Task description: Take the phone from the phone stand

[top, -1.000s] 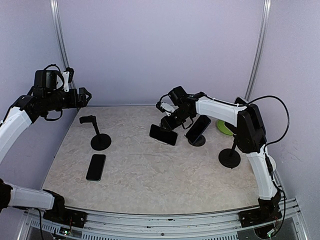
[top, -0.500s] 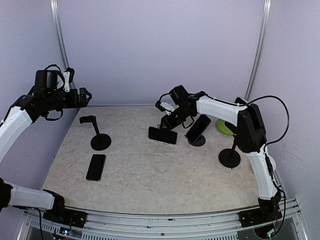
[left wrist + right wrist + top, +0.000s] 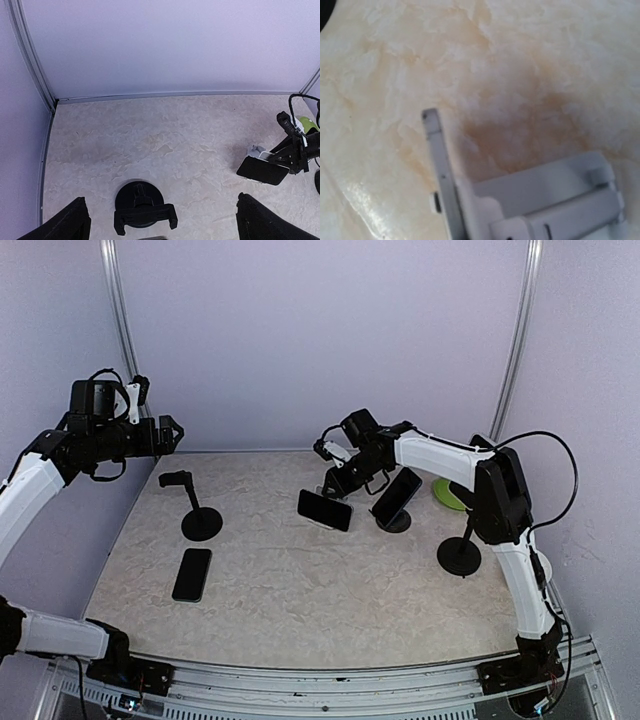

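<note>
One phone (image 3: 325,510) leans on its phone stand (image 3: 555,195) near the tabletop's (image 3: 300,590) far edge; my right end effector (image 3: 341,481) meets its top, presumably to lift it, though I cannot tell its grip; left end effector (image 3: 170,432) gapes, aside

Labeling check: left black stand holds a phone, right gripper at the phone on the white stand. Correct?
No. Top view: the left black stand is empty; a loose phone lies flat on the table near it. The right gripper is at the phone on the white stand.
</note>
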Available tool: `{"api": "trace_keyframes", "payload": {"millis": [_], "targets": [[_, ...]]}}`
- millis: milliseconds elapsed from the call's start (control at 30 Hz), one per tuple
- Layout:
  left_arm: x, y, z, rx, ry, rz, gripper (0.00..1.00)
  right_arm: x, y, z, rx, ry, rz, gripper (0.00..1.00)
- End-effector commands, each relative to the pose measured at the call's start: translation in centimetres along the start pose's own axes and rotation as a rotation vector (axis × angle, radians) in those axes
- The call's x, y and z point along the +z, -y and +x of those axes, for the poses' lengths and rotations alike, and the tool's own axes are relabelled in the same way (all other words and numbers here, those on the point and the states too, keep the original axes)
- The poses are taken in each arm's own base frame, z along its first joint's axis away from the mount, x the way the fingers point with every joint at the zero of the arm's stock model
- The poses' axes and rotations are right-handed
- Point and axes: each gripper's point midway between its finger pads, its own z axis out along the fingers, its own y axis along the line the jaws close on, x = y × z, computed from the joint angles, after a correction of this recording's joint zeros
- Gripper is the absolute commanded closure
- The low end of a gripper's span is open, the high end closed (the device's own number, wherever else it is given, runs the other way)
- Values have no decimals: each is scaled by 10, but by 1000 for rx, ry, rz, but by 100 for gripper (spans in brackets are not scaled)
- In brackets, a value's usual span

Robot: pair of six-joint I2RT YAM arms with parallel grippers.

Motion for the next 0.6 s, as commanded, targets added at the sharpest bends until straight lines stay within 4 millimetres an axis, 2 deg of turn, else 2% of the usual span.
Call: {"api": "trace_keyframes", "payload": {"millis": [0,167,300,400,567], "targets": [[-4,5,-17,22,46,18,1,9,2,9,47,-31,-35,80],[-6,8,-20,24,55,29,1,10,1,10,46,-36,-45,88],[-8,11,-22,29,58,40,1,8,-4,7,50,-27,-69,100],[-11,13,-25,39,64,49,1,5,-7,4,56,-16,-85,100],[-19,35,-29,95,80,86,1,-1,-17,-5,55,10,-132,100]]}}
